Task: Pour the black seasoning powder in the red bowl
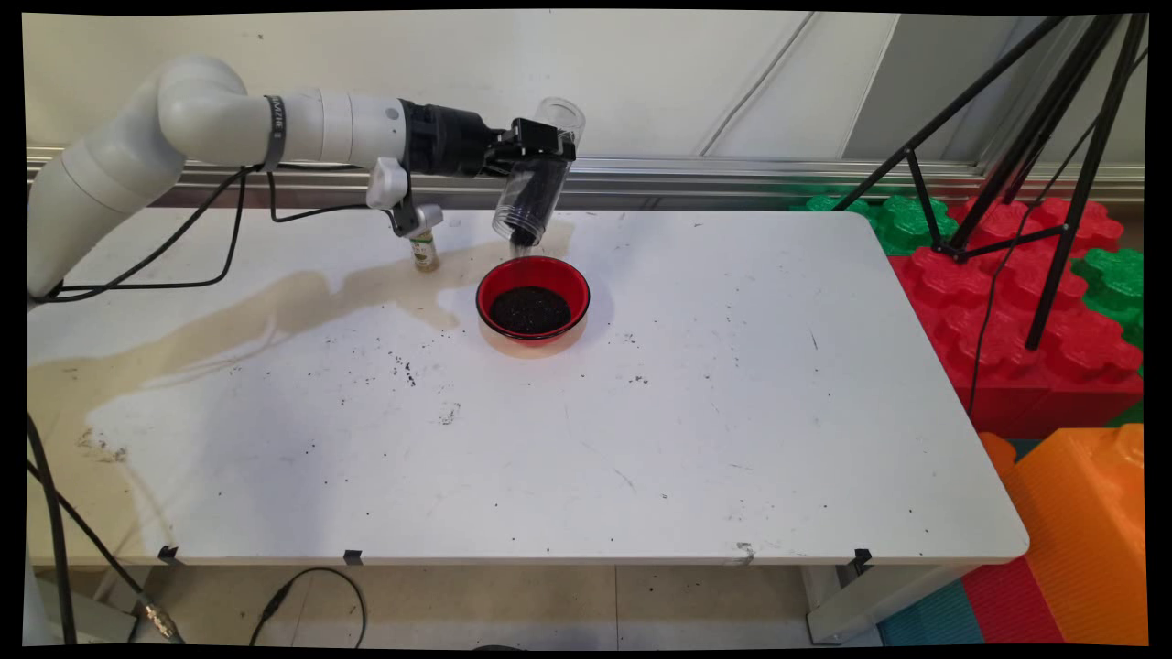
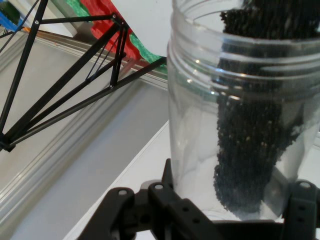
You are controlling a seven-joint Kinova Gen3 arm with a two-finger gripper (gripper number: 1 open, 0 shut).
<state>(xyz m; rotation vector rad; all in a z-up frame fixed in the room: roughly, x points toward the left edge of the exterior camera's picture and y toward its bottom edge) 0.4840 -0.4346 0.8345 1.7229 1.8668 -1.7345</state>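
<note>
Clamped around a clear plastic jar (image 1: 536, 188), the black two-finger gripper (image 1: 540, 139) holds it tipped mouth-down above the table, so that the dark granules (image 2: 255, 135) inside slide toward the opening. Directly below the jar's mouth sits a round red bowl (image 1: 533, 300), already carrying a mound of the same black grains (a thin stream seems to fall from the rim, though it is hard to be sure). Just left of the bowl, near the wrist, stands a small glass bottle (image 1: 424, 252). Loose specks lie scattered across the white table (image 1: 732, 412), and a black tripod (image 1: 1025, 165) rises at the far right.
</note>
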